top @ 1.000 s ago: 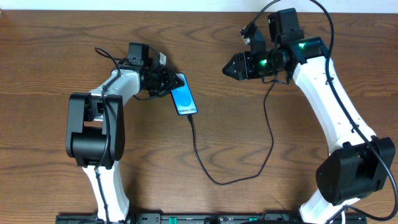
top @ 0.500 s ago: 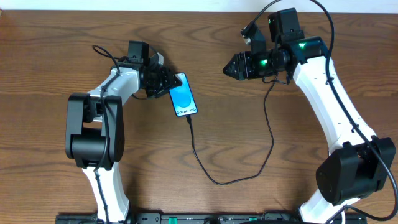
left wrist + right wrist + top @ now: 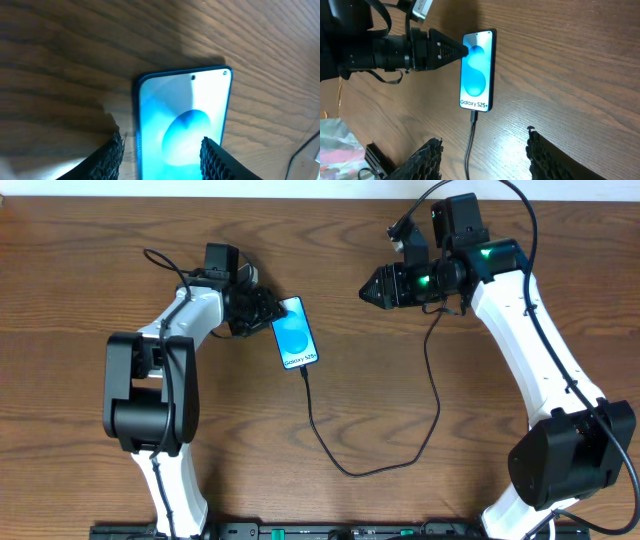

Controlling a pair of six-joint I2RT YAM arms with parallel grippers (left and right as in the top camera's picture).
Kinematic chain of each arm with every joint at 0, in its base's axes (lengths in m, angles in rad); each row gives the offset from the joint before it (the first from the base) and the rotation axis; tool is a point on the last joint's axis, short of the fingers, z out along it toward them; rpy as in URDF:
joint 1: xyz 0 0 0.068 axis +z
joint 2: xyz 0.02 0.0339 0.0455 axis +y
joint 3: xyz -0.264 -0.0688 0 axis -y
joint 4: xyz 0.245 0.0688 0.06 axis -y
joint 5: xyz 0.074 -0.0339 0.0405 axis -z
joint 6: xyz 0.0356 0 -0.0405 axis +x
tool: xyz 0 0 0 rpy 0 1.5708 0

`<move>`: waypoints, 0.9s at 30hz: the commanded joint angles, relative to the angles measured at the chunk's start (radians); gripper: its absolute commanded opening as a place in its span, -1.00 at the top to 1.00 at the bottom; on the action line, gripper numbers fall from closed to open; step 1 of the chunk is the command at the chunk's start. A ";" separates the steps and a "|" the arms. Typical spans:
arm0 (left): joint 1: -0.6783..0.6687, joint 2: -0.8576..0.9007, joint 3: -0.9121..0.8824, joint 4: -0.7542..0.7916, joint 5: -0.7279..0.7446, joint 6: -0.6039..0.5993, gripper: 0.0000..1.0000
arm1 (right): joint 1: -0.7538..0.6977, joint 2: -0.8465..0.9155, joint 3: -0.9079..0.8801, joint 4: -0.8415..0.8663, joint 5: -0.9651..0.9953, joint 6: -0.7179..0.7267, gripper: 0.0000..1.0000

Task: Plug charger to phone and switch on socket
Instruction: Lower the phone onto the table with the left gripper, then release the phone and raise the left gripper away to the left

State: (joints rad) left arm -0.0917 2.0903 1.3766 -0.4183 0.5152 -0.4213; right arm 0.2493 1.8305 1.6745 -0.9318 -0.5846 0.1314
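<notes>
Brown wood-grain counter (image 3: 80, 240) fills every view, bare over most of its left side and middle. The phone (image 3: 296, 332) lies flat, screen up and lit, left of centre and well in from every edge. The charger (image 3: 470, 140) is seated in its lower end. The black cable loops toward the near side and climbs to the right arm (image 3: 520, 330), where its other end is hidden. The socket shows in no view, so I cannot tell where the switch lies.

The left tool (image 3: 161, 150) stands partly spread at the phone's upper end and holds nothing. One finger is clear of the phone's edge and the other overlaps its far side. The right tool (image 3: 366, 290) hangs partly open and empty, well apart from the phone.

The main risk, as I judge it, is a finger dragging the phone when the left tool backs off, which could pull out the plug tip. The second is the right arm tugging the cable by its wrist, or sweeping the slack loop, on its way to the socket.

Free room lies far left and between the arms. The counter's far edge passes close behind the right wrist, and a black rail (image 3: 300, 532) lines the near edge.
</notes>
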 commanded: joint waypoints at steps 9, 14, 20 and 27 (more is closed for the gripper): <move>0.083 -0.266 -0.014 -0.075 -0.086 0.071 -0.04 | 0.007 -0.005 0.018 -0.004 0.003 -0.014 -0.07; 0.122 -0.451 -0.014 -0.119 -0.087 0.070 -0.04 | 0.007 -0.005 0.018 -0.006 0.003 -0.017 -0.07; 0.159 -0.595 -0.014 -0.163 -0.087 0.070 -0.30 | 0.007 -0.005 0.018 -0.006 0.003 -0.018 -0.06; 0.175 -0.669 -0.014 -0.174 -0.087 0.070 -0.76 | 0.007 -0.005 0.018 -0.005 0.003 -0.029 -0.07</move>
State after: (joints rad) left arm 0.0780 1.4357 1.3628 -0.5873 0.4374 -0.3565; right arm 0.2493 1.8305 1.6745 -0.9356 -0.5827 0.1211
